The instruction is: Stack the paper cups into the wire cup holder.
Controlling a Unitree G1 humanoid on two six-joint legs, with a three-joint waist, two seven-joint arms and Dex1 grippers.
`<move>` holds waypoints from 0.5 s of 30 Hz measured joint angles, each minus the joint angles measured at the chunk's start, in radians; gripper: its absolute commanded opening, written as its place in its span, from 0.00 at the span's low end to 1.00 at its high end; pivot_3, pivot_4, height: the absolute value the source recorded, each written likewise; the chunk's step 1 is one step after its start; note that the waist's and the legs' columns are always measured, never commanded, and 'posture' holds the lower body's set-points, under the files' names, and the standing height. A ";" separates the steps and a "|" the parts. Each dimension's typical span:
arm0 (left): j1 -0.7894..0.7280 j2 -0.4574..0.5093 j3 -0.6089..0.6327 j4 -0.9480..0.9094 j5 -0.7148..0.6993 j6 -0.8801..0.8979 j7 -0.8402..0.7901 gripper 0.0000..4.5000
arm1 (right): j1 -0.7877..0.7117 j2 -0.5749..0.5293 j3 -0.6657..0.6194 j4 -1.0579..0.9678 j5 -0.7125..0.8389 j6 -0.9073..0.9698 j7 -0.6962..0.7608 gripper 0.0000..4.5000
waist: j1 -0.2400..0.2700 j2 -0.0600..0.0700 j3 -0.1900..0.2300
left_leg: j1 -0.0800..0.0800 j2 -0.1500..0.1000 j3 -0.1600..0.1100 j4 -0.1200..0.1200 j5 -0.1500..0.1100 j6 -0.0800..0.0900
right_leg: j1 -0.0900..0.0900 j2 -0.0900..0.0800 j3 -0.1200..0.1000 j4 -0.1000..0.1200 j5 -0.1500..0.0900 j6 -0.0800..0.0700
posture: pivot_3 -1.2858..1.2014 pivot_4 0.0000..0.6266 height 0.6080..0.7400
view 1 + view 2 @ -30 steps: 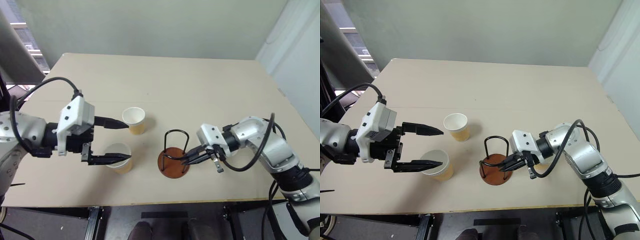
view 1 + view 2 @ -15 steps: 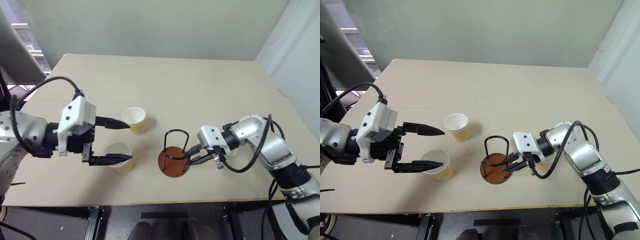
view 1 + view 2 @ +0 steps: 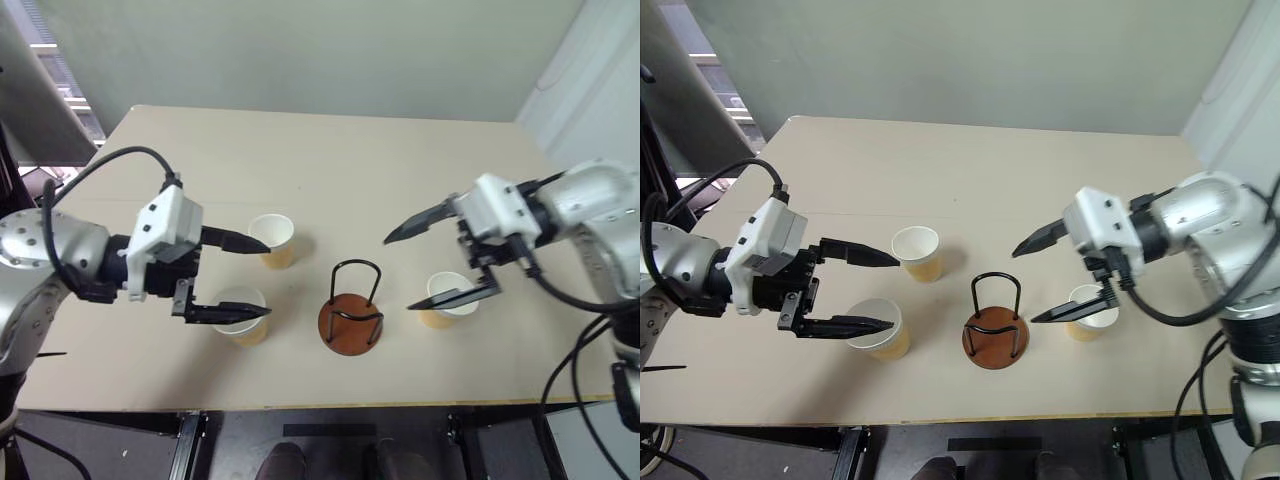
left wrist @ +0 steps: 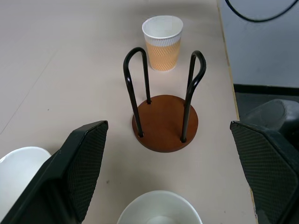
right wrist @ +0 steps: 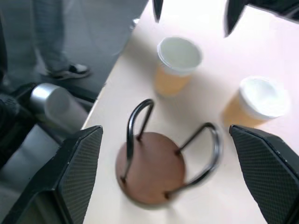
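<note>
Both the left gripper point(image 3: 258, 277) and right gripper point(image 3: 418, 270) were held spread apart, apparently empty, flanking the wire cup holder point(image 3: 351, 316); three paper cups point(image 3: 270, 238) were left standing upright.

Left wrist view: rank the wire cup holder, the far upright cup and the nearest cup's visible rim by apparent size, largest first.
1. Wire cup holder.
2. Nearest cup's rim, cut off by the frame and closest to the camera, so unsure.
3. Far upright cup, shrunk by distance.
</note>
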 measured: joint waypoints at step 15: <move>-0.046 -0.046 -0.046 0.010 0.003 -0.006 -0.038 1.00 | 0.308 -0.187 0.052 0.011 -0.241 -0.118 -0.073 1.00 | 0.000 0.000 0.000 | 0.003 0.003 0.004 0.001 -0.003 0.002 | 0.001 0.002 0.002 0.002 0.001 0.001 | 0.52 0.24 1.00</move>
